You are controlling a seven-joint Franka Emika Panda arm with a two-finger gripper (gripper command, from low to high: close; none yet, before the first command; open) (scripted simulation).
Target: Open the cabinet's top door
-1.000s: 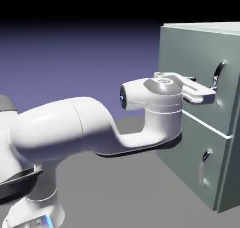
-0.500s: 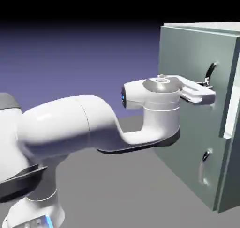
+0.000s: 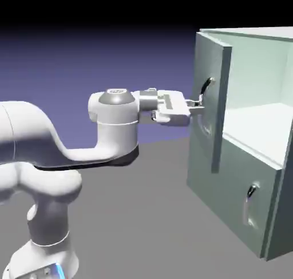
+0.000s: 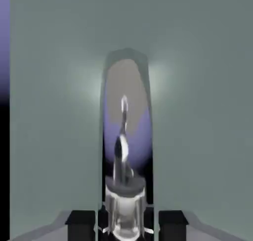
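With the tool (image 3: pixel 199 106) pinching the curved handle (image 3: pixel 205 89), the top door (image 3: pixel 208 60) stands swung well out at the exterior view's left of the cabinet (image 3: pixel 280 215), interior exposed; opening appears only partly complete, leaving considerable further swing and release.

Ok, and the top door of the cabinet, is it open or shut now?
Open. The top door stands swung out from the cabinet, and the pale inside shows behind it.
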